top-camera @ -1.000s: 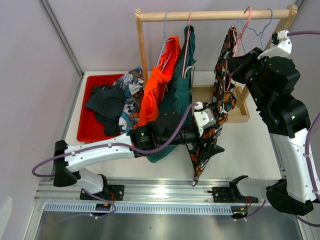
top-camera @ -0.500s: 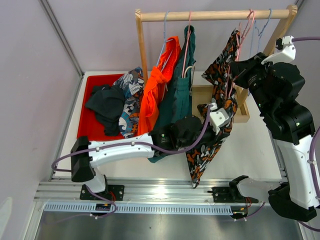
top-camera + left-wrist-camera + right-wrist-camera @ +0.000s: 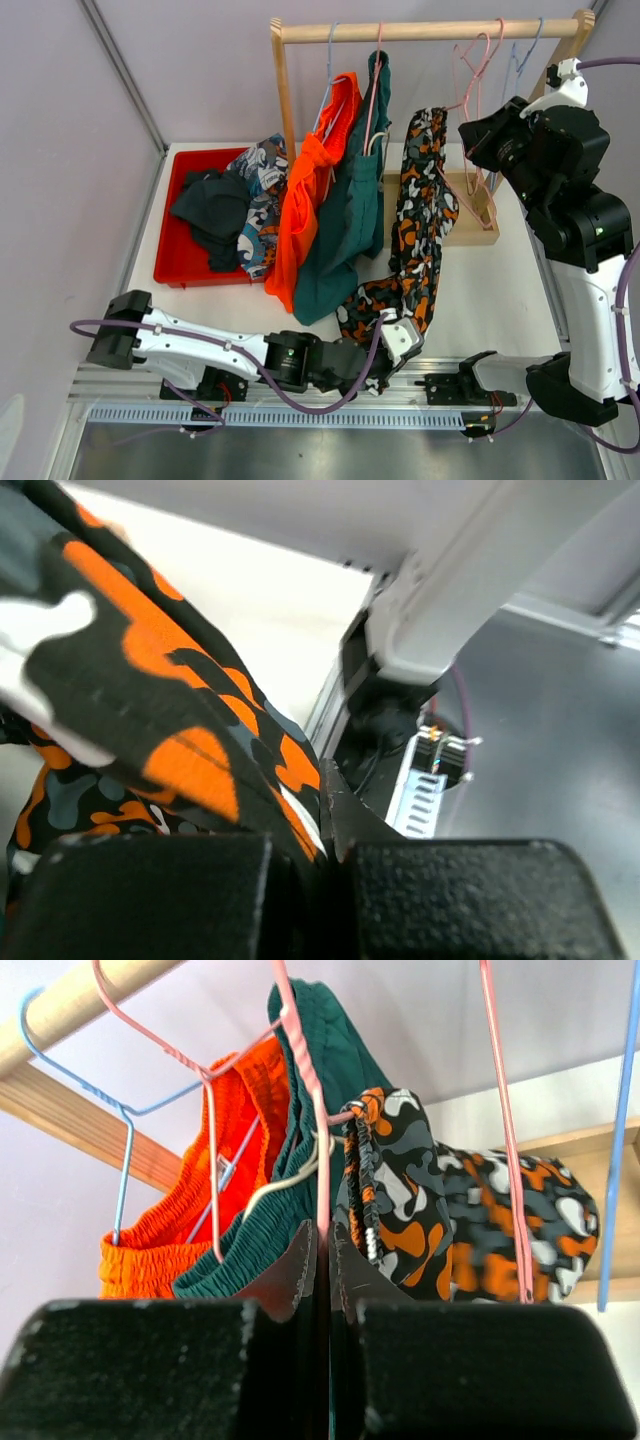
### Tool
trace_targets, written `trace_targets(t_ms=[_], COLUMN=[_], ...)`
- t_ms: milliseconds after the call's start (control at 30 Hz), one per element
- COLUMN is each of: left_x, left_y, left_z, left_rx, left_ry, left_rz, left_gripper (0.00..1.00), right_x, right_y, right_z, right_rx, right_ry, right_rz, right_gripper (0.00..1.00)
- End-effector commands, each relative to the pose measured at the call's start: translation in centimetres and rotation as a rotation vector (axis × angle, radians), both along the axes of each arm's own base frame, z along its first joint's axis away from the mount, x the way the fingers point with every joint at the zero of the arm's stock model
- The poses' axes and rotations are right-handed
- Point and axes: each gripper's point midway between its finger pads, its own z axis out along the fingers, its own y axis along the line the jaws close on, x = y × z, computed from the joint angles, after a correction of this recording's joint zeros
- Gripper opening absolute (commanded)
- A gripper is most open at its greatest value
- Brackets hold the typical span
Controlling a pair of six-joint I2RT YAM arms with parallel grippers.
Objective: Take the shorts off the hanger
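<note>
The wooden rack (image 3: 430, 30) is carrying orange shorts (image 3: 300, 210) and teal shorts (image 3: 345, 220). The red bin (image 3: 172, 264) is holding the navy shorts (image 3: 212, 210) and the blue-white shorts (image 3: 262, 175). The left gripper (image 3: 392, 322) is clamping the printed shorts (image 3: 420, 220) at the table's near edge, and the right gripper (image 3: 478, 140) is pinching the pink hanger (image 3: 321, 1175).

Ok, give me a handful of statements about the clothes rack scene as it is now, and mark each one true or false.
1. The left tool is shut on the orange-black-white printed shorts. True.
2. The red bin holds nothing. False: a dark pair and a blue-white printed pair lie in it.
3. The bright orange shorts hang from the wooden rail. True.
4. The right tool grips the teal shorts. False: it is shut on the wire of a pink hanger.
5. The teal shorts lie flat on the table. False: they hang between the orange and the printed pairs.
</note>
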Motion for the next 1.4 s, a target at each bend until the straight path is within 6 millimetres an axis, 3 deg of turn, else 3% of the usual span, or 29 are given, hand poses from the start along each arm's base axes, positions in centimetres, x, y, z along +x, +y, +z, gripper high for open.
trace_targets(t_ms=[0, 100, 133, 200, 233, 267, 333, 367, 400, 433, 467, 533, 567, 600, 667, 700, 733, 767, 800, 867, 900, 933, 967, 1000, 1033, 1067, 1167, 1333, 1367], left_x=[-2.3, -0.3, 0.7, 4.8, 6.3, 9.3, 12.4, 15.7, 17.3, 18.8, 22.1, 24.8, 26.9, 27.7, 27.9, 27.1, 26.4, 25.2, 24.0, 21.5, 20.5, 19.2, 17.1, 16.3, 14.3, 13.5, 11.8, 11.5, 11.6], left_y=[-0.4, -1.5, -2.1, -2.1, -2.8, -2.4, -2.9, -2.2, -2.0, -2.0, -1.5, -1.2, -0.4, -0.7, -0.4, 0.1, 0.4, 0.4, 1.8, 2.5, 3.4, 4.8, 5.1, 5.9, 6.7, 7.6, 10.6, 16.8, 18.1], left_z=[-1.4, -1.5, -0.4, -0.6, 1.4, 1.5, 4.2, 4.5, 6.1, 8.2, 8.4, 8.0, 10.1, 8.9, 8.8, 10.1, 9.0, 7.7, 8.4, 9.1, 6.8, 8.9, 9.2, 7.7, 9.2, 8.5, 9.0, 11.5, 12.2], left_rx=[0.0, 0.04, 0.03, 0.072, 0.038, 0.051, 0.023, 0.029, 0.018, -0.016, 0.008, 0.035, 0.013, 0.047, 0.052, 0.017, 0.026, 0.033, 0.012, -0.014, 0.03, -0.02, -0.025, 0.011, -0.018, 0.022, 0.078, 0.114, 0.105], left_ry=[0.071, 0.023, 0.024, 0.016, 0.015, 0.001, -0.01, -0.013, -0.023, -0.021, -0.013, 0.011, 0.015, 0.022, 0.022, 0.023, 0.037, 0.054, 0.052, 0.062, 0.068, 0.062, 0.061, 0.059, 0.054, 0.045, 0.017, 0.005, 0.006], left_rz=[-0.033, 0.031, 0.051, 0.14, 0.167, 0.222, 0.269, 0.33, 0.355, 0.373, 0.428, 0.459, 0.497, 0.5, 0.509, 0.494, 0.483, 0.476, 0.478, 0.463, 0.469, 0.456, 0.421, 0.424, 0.394, 0.389, 0.427, 0.532, 0.545], left_gripper=[0.0, 0.0, 0.0, 0.0, 0.0, 0.0, 0.0, 0.0, 0.0, 0.0, 0.0, 0.0, 0.0, 0.0, 0.0, 0.0, 0.0, 0.0, 0.0, 0.0, 0.0, 0.0, 0.0, 0.0, 0.0, 0.0, 0.0, 0.0, 0.0], right_x=[0.2, -0.6, -1.0, -2.6, -2.8, -4.0, -5.0, -5.7, -6.2, -6.5, -7.1, -7.5, -7.7, -7.7, -7.2, -6.5, -5.9, -5.2, -4.8, -2.2, -1.4, 0.2, 1.1, 1.9, 2.5, 4.4, 7.3, 9.6, 10.1], right_y=[-1.2, -1.0, -0.9, -0.6, -0.2, -0.1, 0.1, 0.1, 0.2, 0.2, 0.1, 0.1, 0.1, 0.1, -0.1, -0.1, -0.1, -0.3, -0.4, 0.2, 0.2, 0.2, 0.1, 0.2, -0.4, -0.2, -0.5, -0.3, -0.2], right_z=[6.0, 4.2, 3.8, 3.0, 1.7, 1.6, 0.4, 0.1, -0.4, -0.5, 0.1, 0.2, 0.6, 1.1, 1.6, 2.0, 2.1, 2.5, 3.5, 3.5, 3.8, 4.3, 4.7, 5.0, 5.8, 5.2, 4.2, 1.1, -0.3], right_rx=[0.087, 0.103, 0.114, 0.134, 0.149, 0.162, 0.182, 0.186, 0.184, 0.187, 0.192, 0.189, 0.191, 0.192, 0.172, 0.162, 0.149, 0.127, 0.122, 0.097, 0.082, 0.075, 0.075, 0.074, 0.078, 0.073, 0.077, 0.075, 0.07], right_ry=[-0.207, -0.155, -0.144, -0.114, -0.075, -0.07, -0.029, -0.021, 0.0, 0.007, -0.006, 0.009, 0.005, -0.007, -0.028, -0.034, -0.037, -0.055, -0.082, -0.076, -0.084, -0.09, -0.103, -0.111, -0.131, -0.115, -0.097, -0.043, -0.011], right_rz=[-0.046, -0.025, -0.015, 0.023, 0.039, 0.064, 0.089, 0.098, 0.109, 0.118, 0.125, 0.131, 0.136, 0.139, 0.126, 0.116, 0.106, 0.09, 0.082, 0.072, 0.067, 0.052, 0.048, 0.05, 0.032, 0.028, 0.017, 0.026, 0.026], right_gripper=[0.0, 0.0, 0.0, 0.0, 0.0, 0.0, 0.0, 0.0, 0.0, 0.0, 0.0, 0.0, 0.0, 0.0, 0.0, 0.0, 0.0, 0.0, 0.0, 0.0, 0.0, 0.0, 0.0, 0.0, 0.0, 0.0, 0.0, 0.0, 0.0])
